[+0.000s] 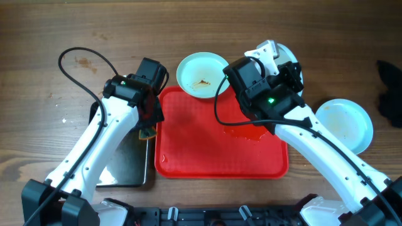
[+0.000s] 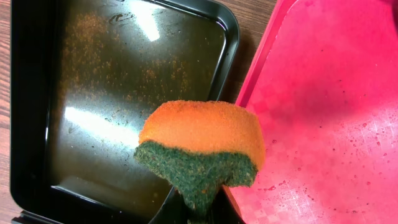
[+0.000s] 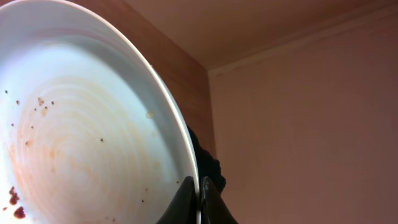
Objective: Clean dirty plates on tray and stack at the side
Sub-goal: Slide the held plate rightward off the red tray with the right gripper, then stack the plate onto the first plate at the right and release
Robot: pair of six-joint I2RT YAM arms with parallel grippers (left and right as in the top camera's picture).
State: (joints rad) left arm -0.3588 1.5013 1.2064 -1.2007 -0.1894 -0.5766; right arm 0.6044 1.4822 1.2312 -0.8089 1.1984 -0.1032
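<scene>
left gripper (image 2: 199, 210) pinches a sponge (image 2: 202, 140) over the black tray (image 2: 118, 74) beside the red tray (image 1: 207, 147). right gripper (image 3: 199, 194) clamps a tilted smeared plate (image 3: 81, 124) by its rim, upper right of centre. second plate (image 1: 202, 75) top centre, third plate (image 1: 344, 124) right.

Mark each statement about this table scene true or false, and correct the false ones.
1. The left gripper holds an orange-and-green sponge. True.
2. The right gripper is empty. False: it pinches a smeared plate by its rim.
3. Every plate lies in the red tray. False: a second plate sits on the table beside it.
4. A black tray lies next to the red tray. True.
</scene>
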